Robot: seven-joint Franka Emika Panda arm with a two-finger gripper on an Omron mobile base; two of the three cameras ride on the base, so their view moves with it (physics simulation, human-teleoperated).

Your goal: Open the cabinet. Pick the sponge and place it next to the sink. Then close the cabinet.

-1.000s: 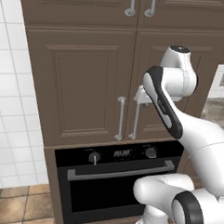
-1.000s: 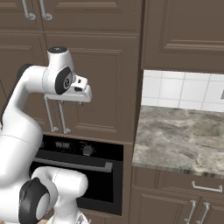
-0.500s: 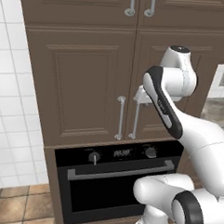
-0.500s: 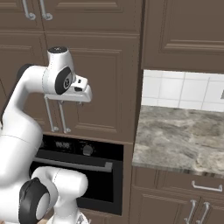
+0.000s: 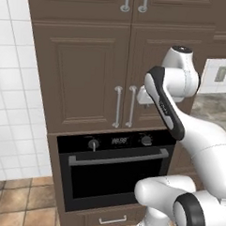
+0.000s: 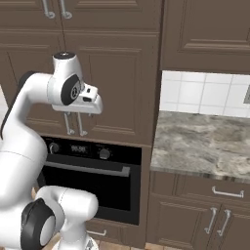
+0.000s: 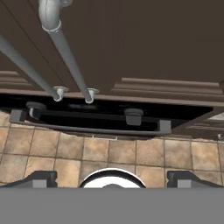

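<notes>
While cabinet point(image 5: 88, 80) doors sit shut, gripper point(image 6: 88, 104) hovers just in front of right door, jaws spread wide, holding nothing.
Hand view looks down along right handle point(image 7: 65, 52) to oven point(image 7: 96, 118) and floor tiles point(image 7: 131, 153); right base view adds marble counter point(image 6: 205, 141); left base view adds white wall tiles point(image 5: 12, 105).

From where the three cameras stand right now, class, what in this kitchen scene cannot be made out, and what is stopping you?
- The cabinet interior: both doors are shut in the left and right base views, so shelf and sponge are hidden.
- The cabinet handles: cut off by the top and left edges in the hand view.
- The tool: its open tips are half buried at the bottom of the hand view.
- The oven display: too small to read in the left base view.
</notes>
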